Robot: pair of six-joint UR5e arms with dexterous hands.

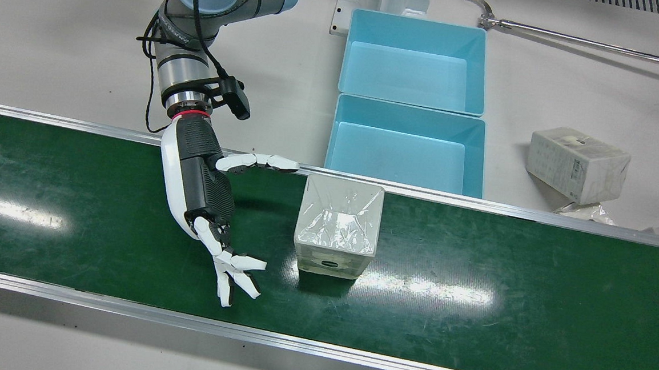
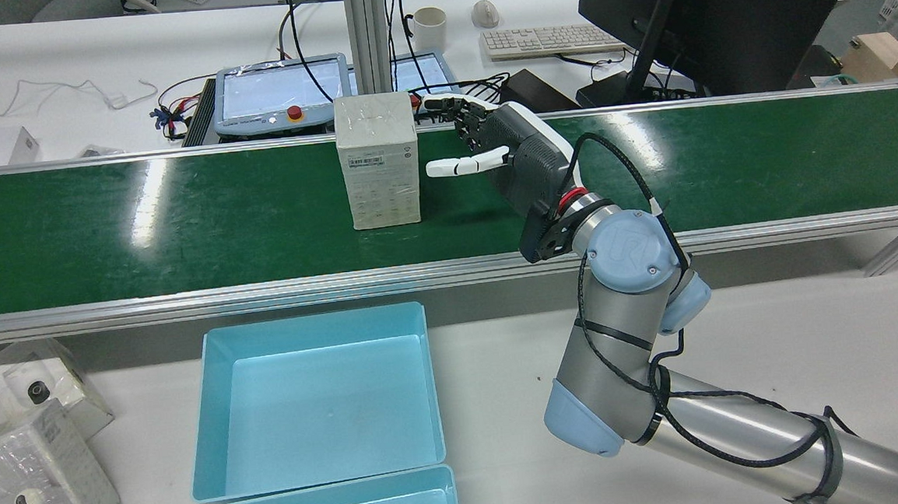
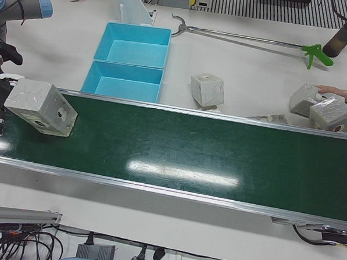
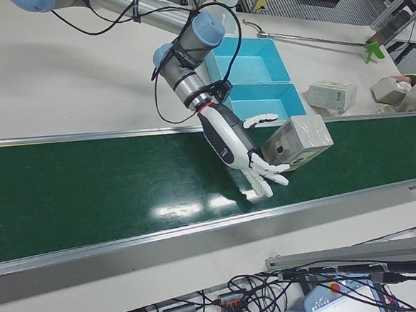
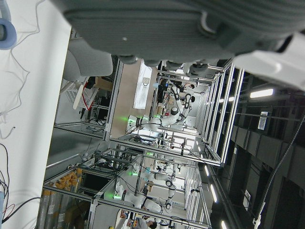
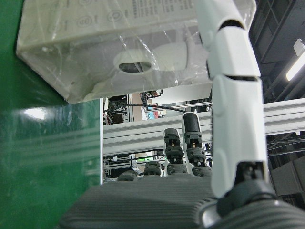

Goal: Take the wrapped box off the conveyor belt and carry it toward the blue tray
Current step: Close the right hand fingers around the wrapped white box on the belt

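The wrapped box stands upright on the green conveyor belt, clear film stretched over its white sides. My right hand hovers beside it, open, palm turned toward the box and fingers spread. In the rear view the right hand has its thumb a small gap from the box's side. The right hand view shows the box close ahead, one of the fingers reaching past it. Two blue trays sit side by side just behind the belt. The left hand view shows the left hand's palm at the top and mostly the lab beyond.
More wrapped boxes lie on the white table: one right of the trays and two at the rear view's lower left. A person's hand rests on two boxes at the far end. A long grabber tool lies behind the trays.
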